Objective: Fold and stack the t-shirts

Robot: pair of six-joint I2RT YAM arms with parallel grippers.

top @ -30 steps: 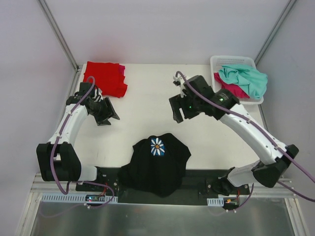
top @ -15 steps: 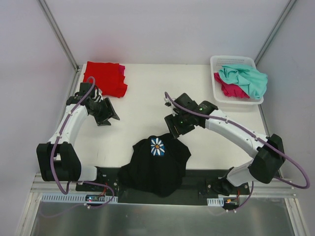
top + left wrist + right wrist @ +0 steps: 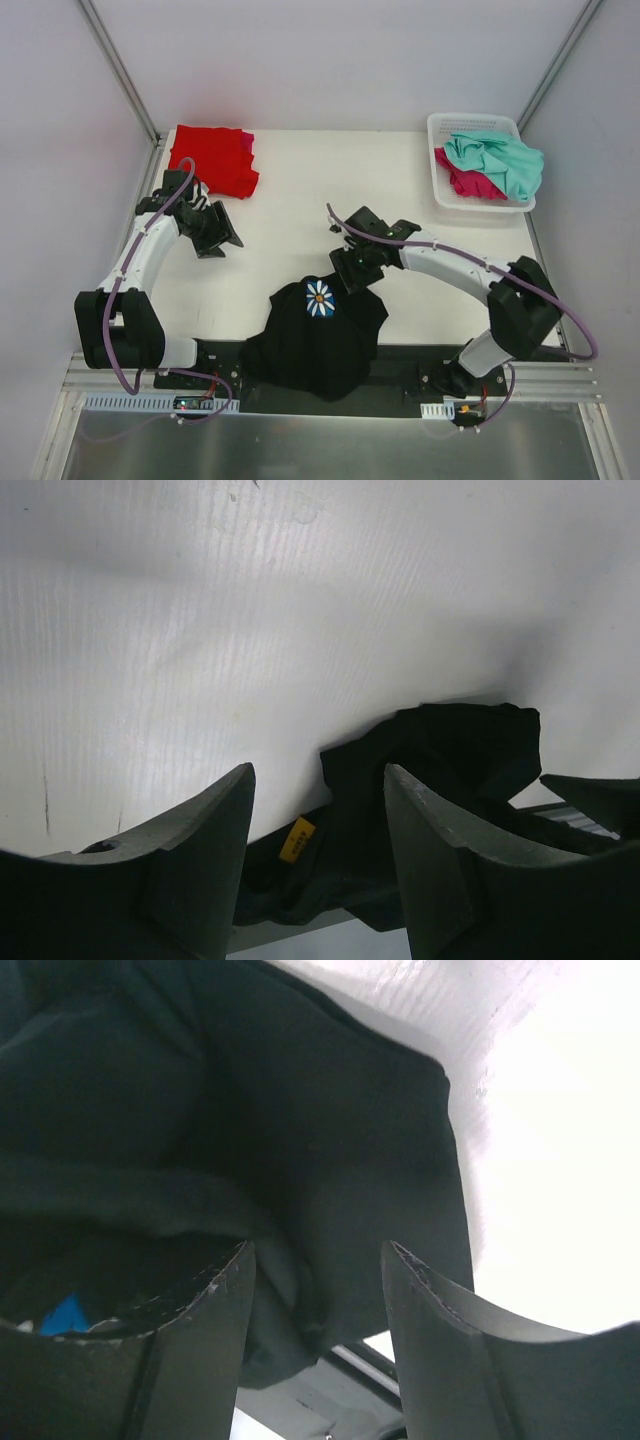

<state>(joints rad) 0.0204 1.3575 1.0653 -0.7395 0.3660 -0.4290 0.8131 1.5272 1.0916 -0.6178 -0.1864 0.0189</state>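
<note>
basket [image 3: 470,119] holds teal shirt [image 3: 495,160]; red shirt [image 3: 212,158] lies back left.

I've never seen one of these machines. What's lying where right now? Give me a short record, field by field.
Near edge: large black cloth t-shirt with a white daisy print, crumpled, spilling over the white table
Far left corner: folded bright red shirt on a magenta-pink layer
Far right corner: white plastic lattice basket holding a teal-mint shirt and a crumpled magenta-pink shirt
Left claw: open, empty, over bare table
Right claw: open, low over the black t-shirt's far edge
</note>
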